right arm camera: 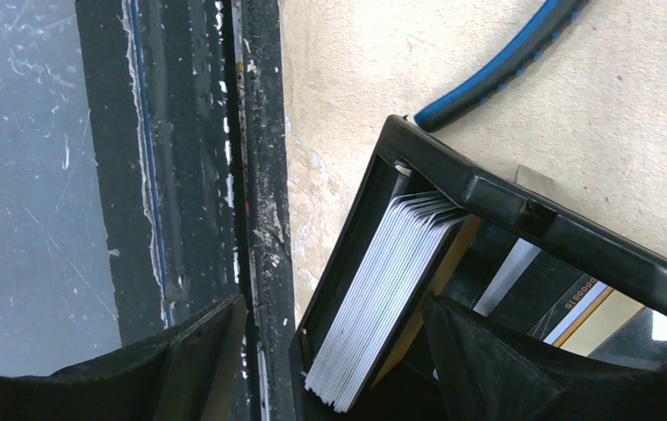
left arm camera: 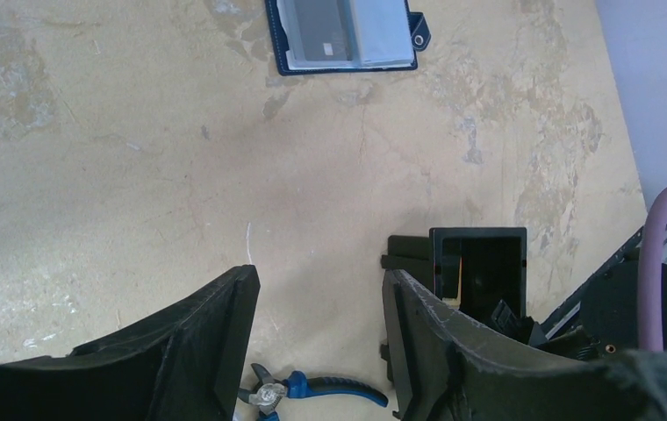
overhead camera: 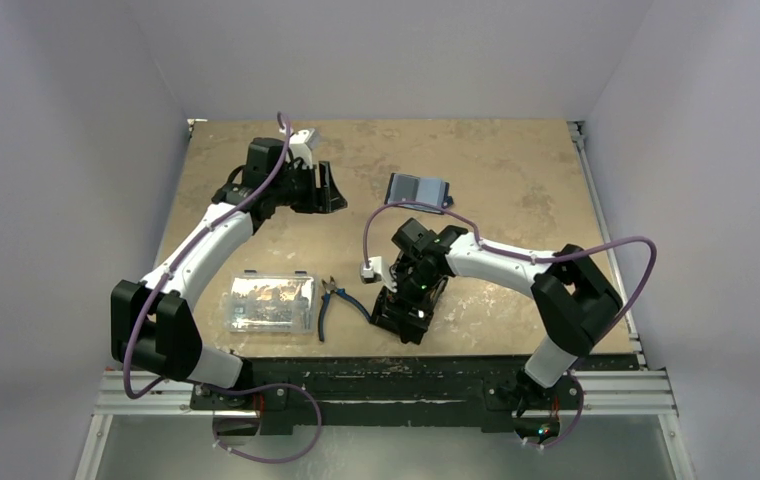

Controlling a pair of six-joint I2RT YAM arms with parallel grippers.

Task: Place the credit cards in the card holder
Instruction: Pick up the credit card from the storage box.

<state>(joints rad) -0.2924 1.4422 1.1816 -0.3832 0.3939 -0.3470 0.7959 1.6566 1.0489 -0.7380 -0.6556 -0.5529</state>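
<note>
Cards (right arm camera: 383, 289) stand on edge in a tight pale stack inside the black tray (right arm camera: 523, 210), with an orange-yellow one at the stack's back. More cards lean in the tray's other part. The tray sits at the near edge of the table (overhead camera: 516, 170), just beside the blue-handled pliers (overhead camera: 334, 300); a clear box (overhead camera: 269, 302) lies left of those.

The right gripper (right arm camera: 334, 316) hangs over the tray with its jaws wide apart. One finger (right arm camera: 198, 360) is outside the tray wall and the other is inside, so the stack lies between them. It has hold of nothing that I can see, and whether the inner finger touches a card I cannot tell.

The wallet (overhead camera: 418, 190) lies spread open, inner faces up, toward the far middle of the table, well apart from the tray. The left gripper (left arm camera: 319, 289) is near it, to its left in the top view. Its jaws are parted and empty above bare tabletop.
</note>
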